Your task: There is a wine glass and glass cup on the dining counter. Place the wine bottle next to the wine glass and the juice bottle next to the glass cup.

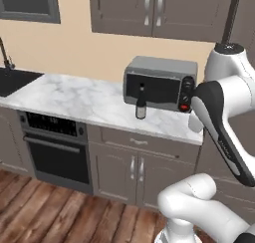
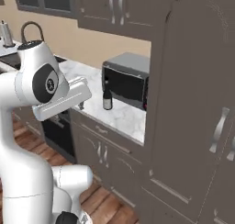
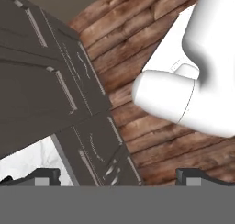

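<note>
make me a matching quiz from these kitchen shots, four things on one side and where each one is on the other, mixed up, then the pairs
Things:
1. wine bottle
2. microwave
3. oven
4. sink

Places:
A. built in below the marble worktop, under its left part
B. set into the worktop at the far left
C. standing on the worktop, just in front of the microwave
D. sitting on the worktop, back against the wall

Pairs: 1-C, 2-D, 3-A, 4-B

Microwave (image 1: 160,82) stands close behind the wine bottle (image 1: 141,103) — marble worktop (image 1: 74,98) in front lies bare.
</note>
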